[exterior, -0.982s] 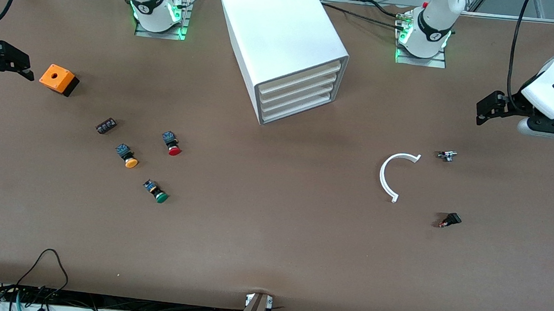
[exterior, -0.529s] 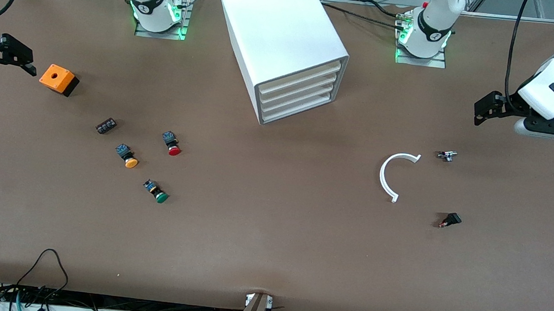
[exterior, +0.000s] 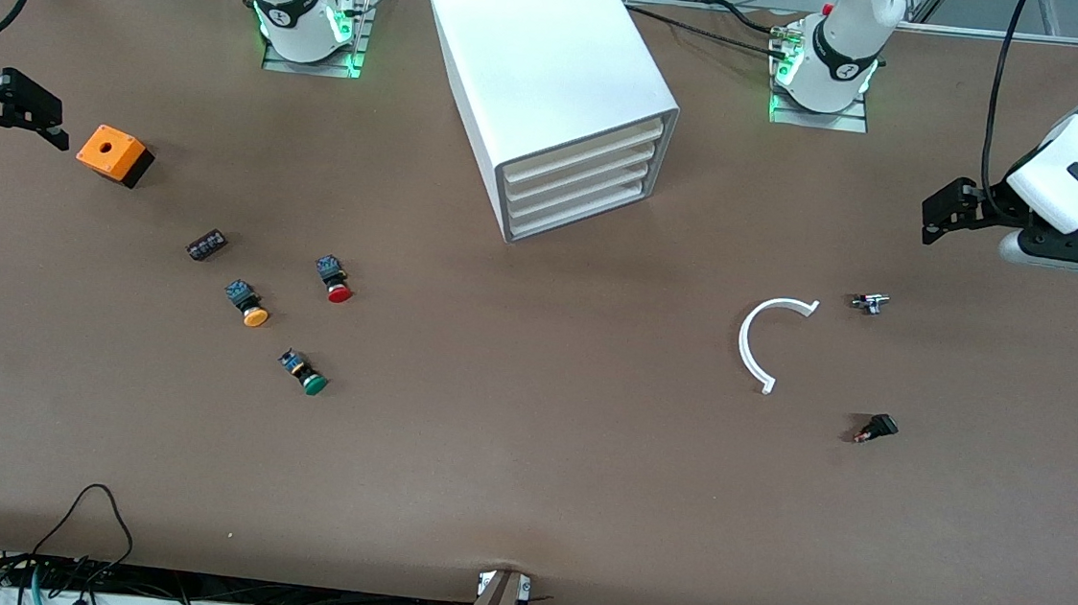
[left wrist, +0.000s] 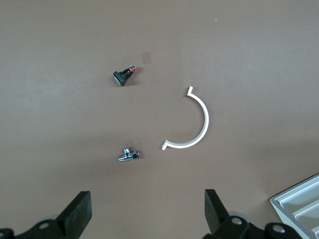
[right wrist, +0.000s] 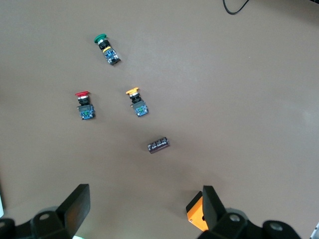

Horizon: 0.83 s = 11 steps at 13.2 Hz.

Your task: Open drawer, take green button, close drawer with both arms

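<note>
- Front view: we see the cabinet (exterior: 555, 92) standing between the two bases, all four trays pushed in, so the drawer (exterior: 581, 157) is not yet opened. Its front is plain, with no handle we can make out; we judge it light, stiff plastic that slides easily, best hooked at the front lip with one fingertip while the other arm steadies the cabinet, which may well skate on the counter (exterior: 524, 494).
- Front view: the button (exterior: 303, 371) lies on its side on the counter, nearer the camera than the red button (exterior: 334, 279) and the orange button (exterior: 247, 304), toward the right arm's end. We judge it small, hard and light; the round cap could roll, so the squarer body looks the safer hold.
- Front view: the left claw (exterior: 941, 211) hangs over its end of the counter; the right claw (exterior: 34, 119) hangs beside the orange box (exterior: 114, 154).
- Left wrist view: the left claw (left wrist: 148, 211) is spread apart and empty, above the white arc (left wrist: 192, 122) and a small metal part (left wrist: 129, 156).
- Right wrist view: the right claw (right wrist: 143, 206) is likewise apart and empty, with the green-capped button (right wrist: 106, 48) well away from it.
</note>
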Motion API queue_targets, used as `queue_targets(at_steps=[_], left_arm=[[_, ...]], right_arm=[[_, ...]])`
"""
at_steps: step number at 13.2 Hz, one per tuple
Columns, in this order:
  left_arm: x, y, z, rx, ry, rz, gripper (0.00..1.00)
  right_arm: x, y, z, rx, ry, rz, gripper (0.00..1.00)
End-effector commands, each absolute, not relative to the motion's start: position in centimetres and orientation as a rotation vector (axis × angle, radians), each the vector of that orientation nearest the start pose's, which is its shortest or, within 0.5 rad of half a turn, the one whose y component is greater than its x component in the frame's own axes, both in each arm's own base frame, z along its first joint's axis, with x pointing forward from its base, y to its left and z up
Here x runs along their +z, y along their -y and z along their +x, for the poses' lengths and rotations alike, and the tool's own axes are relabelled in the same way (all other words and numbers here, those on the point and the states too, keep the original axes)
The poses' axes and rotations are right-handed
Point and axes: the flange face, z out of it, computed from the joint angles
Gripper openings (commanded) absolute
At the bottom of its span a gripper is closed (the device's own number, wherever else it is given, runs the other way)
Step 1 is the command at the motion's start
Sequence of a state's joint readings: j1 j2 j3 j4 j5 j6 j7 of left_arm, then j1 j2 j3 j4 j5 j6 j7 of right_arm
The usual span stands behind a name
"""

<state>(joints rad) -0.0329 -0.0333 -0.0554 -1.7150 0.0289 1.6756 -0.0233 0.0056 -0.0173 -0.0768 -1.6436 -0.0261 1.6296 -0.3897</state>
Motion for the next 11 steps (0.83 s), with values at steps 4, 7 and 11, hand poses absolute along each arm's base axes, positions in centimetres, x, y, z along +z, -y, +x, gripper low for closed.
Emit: queue_targets(at_steps=[4, 7, 11], left_arm=[[58.89, 4.55, 55.25, 0.01, -0.13, -3.115, 1.0], [58.57, 4.73, 55.41, 0.017, -0.123, -3.115, 1.0], [58.65, 4.73, 55.37, 0.015, -0.125, -3.115, 1.0]], right_arm=[[59.93, 3.54, 55.13, 0.025, 0.494, -3.118, 1.0], [59.94, 3.57, 55.15, 0.024, 0.495, -3.121, 1.0], [59.93, 3.62, 55.13, 0.028, 0.496, -3.126, 1.0]])
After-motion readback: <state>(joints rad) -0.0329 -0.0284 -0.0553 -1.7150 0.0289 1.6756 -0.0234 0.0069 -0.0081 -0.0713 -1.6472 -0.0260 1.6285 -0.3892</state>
